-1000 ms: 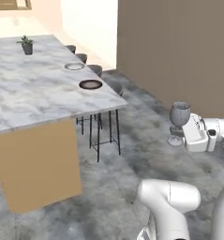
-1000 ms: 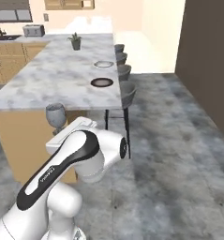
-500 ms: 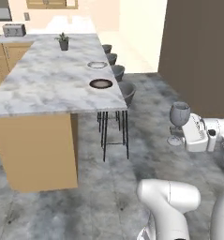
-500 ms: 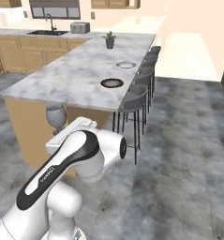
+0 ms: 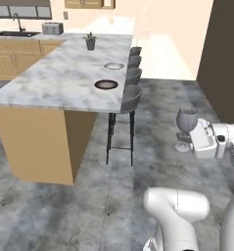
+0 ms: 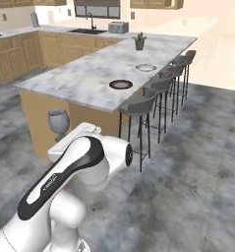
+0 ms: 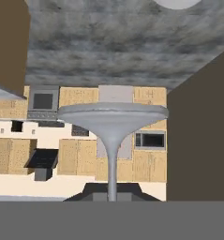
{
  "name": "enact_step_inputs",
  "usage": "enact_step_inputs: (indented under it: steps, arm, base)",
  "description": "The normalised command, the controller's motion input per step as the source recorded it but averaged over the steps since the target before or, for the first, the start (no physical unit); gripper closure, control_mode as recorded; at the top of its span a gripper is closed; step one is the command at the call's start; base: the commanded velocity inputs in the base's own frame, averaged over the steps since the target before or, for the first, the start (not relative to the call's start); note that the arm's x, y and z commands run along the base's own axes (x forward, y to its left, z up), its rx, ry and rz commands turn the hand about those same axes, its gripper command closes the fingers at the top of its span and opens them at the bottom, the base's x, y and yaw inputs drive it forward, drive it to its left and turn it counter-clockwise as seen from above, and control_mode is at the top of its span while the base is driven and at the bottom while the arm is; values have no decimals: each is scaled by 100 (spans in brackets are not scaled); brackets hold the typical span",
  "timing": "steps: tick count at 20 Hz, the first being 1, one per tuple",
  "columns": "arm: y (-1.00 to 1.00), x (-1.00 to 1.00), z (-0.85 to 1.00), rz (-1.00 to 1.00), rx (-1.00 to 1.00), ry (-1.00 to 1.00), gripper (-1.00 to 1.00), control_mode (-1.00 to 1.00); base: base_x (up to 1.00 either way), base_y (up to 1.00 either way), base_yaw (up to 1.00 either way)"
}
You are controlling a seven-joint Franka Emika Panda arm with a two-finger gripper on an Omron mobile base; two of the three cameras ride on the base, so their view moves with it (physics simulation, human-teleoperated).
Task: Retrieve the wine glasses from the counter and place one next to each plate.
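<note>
Closest to the cameras, at the right edge of the left base view, the two-finger gripper is pinched tight on the thin stem of a small greyish-purple wine glass. The glass stands upright in the air above the grey floor, away from any table. In the right base view the same glass shows at the left middle, behind the white arm. In the hand view its stem rises from the bottom middle between the finger tips.

Farther off, in the middle of the left base view, sits the long marble island with dark stools along its right side. On it lies a dark round plate with a paler centre. Past that lies a light grey-white round plate. Farther still stands a small green plant in a pot.

I think the job is at an early stage. One glass is picked up and being carried. No glass stands by either plate yet. The second glass must be fetched too.
</note>
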Motion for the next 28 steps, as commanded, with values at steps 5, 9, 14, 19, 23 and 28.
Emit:
enact_step_inputs:
  steps: [5, 9, 14, 19, 23, 28]
  arm:
    - [0, 0, 0, 0, 0, 0, 100, 100]
    - [0, 0, 0, 0, 0, 0, 100, 100]
    - [0, 0, 0, 0, 0, 0, 100, 100]
    - [0, 0, 0, 0, 0, 0, 100, 100]
    - [0, 0, 0, 0, 0, 0, 100, 100]
    - [0, 0, 0, 0, 0, 0, 100, 100]
  base:
    - [4, -100, 30]
    - [31, -100, 31]
    - [61, -100, 34]
    - [89, -100, 39]
    - [82, -91, 47]
    - [51, -91, 51]
